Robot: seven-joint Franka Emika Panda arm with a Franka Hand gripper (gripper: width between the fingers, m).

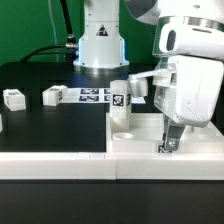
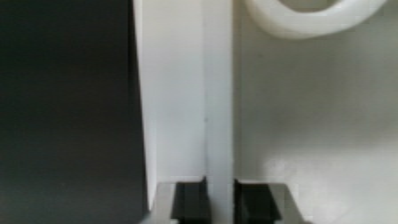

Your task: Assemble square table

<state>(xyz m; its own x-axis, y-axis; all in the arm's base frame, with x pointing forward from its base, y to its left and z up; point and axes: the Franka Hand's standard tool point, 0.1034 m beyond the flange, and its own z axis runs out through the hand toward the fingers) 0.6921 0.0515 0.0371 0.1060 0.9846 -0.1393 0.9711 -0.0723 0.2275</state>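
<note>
The white square table top [image 1: 140,128] lies at the exterior view's right, with a round corner socket [image 1: 122,132] near its front left corner. My gripper [image 1: 168,146] reaches down onto the top near its front edge. In the wrist view my gripper [image 2: 224,205] straddles the top's raised rim [image 2: 221,100], and both dark fingers [image 2: 189,205] press against it. A round socket [image 2: 329,15] shows beyond. A tagged white leg [image 1: 120,96] stands at the top's far left corner. Two more legs [image 1: 53,95] [image 1: 13,97] lie on the black table to the left.
A long white straight rail [image 1: 55,161] runs along the front edge beside the top. The marker board [image 1: 92,96] lies behind, in front of the robot base [image 1: 100,45]. The arm's white body [image 1: 190,70] hangs over the top's right side.
</note>
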